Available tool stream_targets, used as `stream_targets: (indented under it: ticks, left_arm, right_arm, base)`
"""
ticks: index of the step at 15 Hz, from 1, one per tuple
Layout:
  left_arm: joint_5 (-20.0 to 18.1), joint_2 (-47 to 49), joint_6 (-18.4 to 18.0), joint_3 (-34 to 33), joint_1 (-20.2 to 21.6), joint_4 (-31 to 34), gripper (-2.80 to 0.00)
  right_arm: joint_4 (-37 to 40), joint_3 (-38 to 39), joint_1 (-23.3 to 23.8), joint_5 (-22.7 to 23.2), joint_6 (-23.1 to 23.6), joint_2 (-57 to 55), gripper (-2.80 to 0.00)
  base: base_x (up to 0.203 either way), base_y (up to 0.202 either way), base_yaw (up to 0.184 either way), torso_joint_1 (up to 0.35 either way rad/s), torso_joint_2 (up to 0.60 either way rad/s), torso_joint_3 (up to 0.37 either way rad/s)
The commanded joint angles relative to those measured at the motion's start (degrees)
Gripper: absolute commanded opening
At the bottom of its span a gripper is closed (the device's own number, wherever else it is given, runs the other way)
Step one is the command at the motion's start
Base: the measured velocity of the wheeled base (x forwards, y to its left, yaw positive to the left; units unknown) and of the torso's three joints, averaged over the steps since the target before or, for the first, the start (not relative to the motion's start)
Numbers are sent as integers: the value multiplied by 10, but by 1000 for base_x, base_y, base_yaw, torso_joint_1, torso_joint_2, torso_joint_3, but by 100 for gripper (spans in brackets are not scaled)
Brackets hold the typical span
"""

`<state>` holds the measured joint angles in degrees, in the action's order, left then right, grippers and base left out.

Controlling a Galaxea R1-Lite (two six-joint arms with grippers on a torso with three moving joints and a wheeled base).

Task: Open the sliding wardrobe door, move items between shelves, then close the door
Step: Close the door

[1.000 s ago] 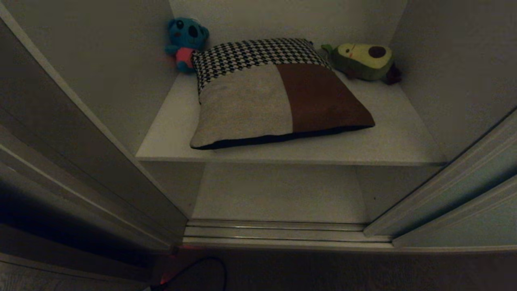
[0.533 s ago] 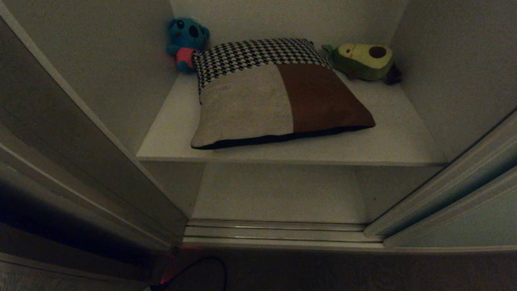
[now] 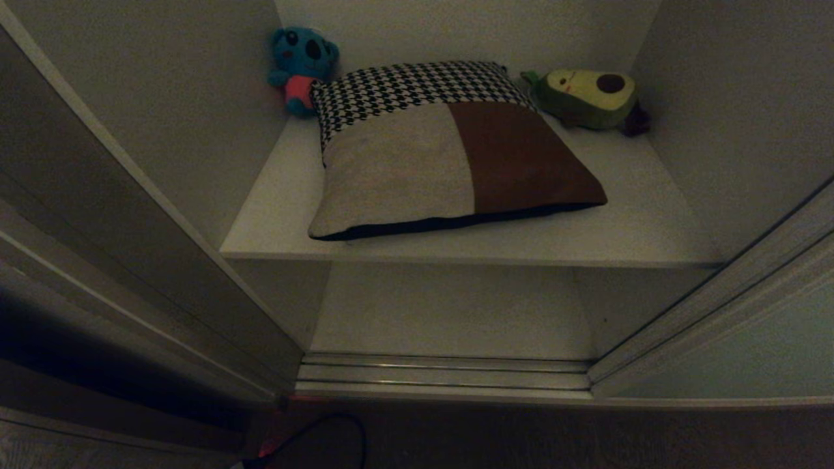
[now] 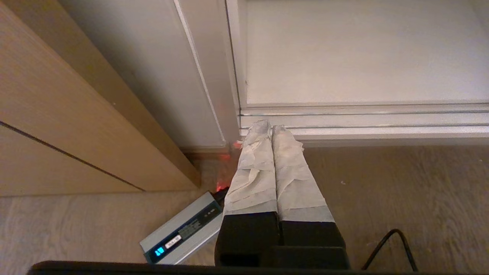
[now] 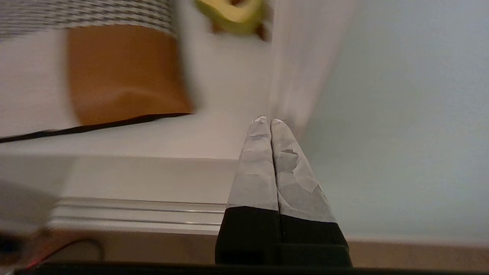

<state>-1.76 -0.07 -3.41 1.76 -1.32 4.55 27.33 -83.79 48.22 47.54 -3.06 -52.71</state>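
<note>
Fingers of the right gripper (image 5: 266, 120), wrapped in pale tape, are pressed together and empty, shown near the framed edge of the sliding wardrobe door (image 5: 401, 114), a large flat matte pale grey-green panel; contact with it cannot be confirmed. Fingers of the left gripper (image 4: 270, 128) are likewise closed on nothing, parked low above the wood-look floor (image 4: 401, 191), close to the ribbed pale metal floor track (image 4: 363, 126) and a grey power brick (image 4: 183, 233).

The door is seen partly drawn aside at the right of the opening (image 3: 736, 339). On the upper off-white shelf (image 3: 651, 221) one square patchwork cushion (image 3: 449, 150) is laid flat: a houndstooth band, a cream panel, a brown panel and a black underside. A blue plush toy (image 3: 301, 65) is propped in the back left corner, touching the cushion; an avocado plush toy (image 3: 589, 98) is set in the back right corner, just beside it. The lower off-white shelf (image 3: 449, 312) carries nothing visible.

The cushion is judged light, soft and yielding, liable to sag when lifted; a pinch at the near corner or front seam is judged most secure. The door is judged rigid and heavy, best pushed at its slim frame edge.
</note>
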Motion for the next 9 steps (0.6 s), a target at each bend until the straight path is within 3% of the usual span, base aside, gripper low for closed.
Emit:
stream_targets:
  ticks: [1, 9]
  left_arm:
    - [0, 0, 0, 0, 0, 0, -280]
    - [0, 0, 0, 0, 0, 0, -280]
  right_arm:
    - [2, 1, -48, 0, 0, 28, -280]
    - [60, 7, -201, 24, 2, 148, -280]
  base:
    - [0, 0, 0, 0, 0, 0]
    - [0, 0, 0, 0, 0, 0]
